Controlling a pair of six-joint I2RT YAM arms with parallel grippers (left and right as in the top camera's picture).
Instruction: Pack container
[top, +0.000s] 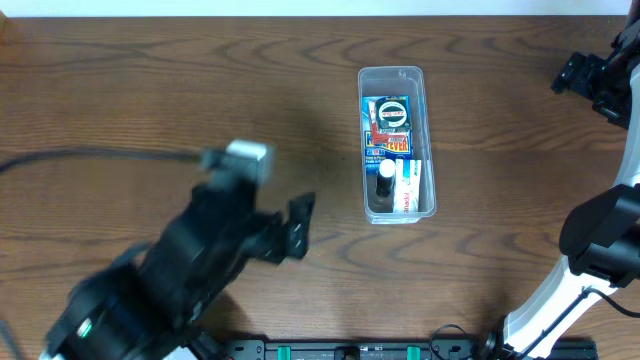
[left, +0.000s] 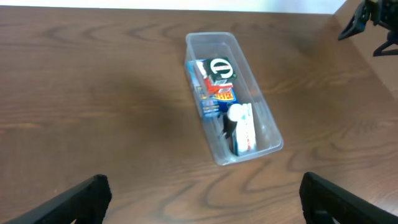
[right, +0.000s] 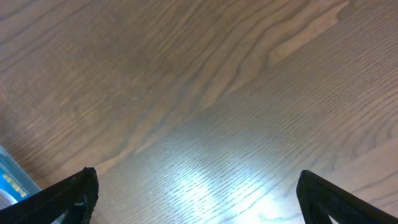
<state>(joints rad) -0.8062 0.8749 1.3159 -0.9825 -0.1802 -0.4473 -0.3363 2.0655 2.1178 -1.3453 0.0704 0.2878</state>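
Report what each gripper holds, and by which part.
Nothing is held. The left gripper and the right gripper both stand open and empty; the container rests on the table, untouched.

Container (top: 392, 71): clear, colourless plastic.
Packet (top: 386, 128): blue card, printed in red and yellow, marked with a black-and-white round emblem.
Tube (top: 409, 190): white, lettered in red.
Table (top: 150, 100): dark brown, patterned with wavy wood grain.
Left arm (top: 200, 260): black, capped in pale grey.
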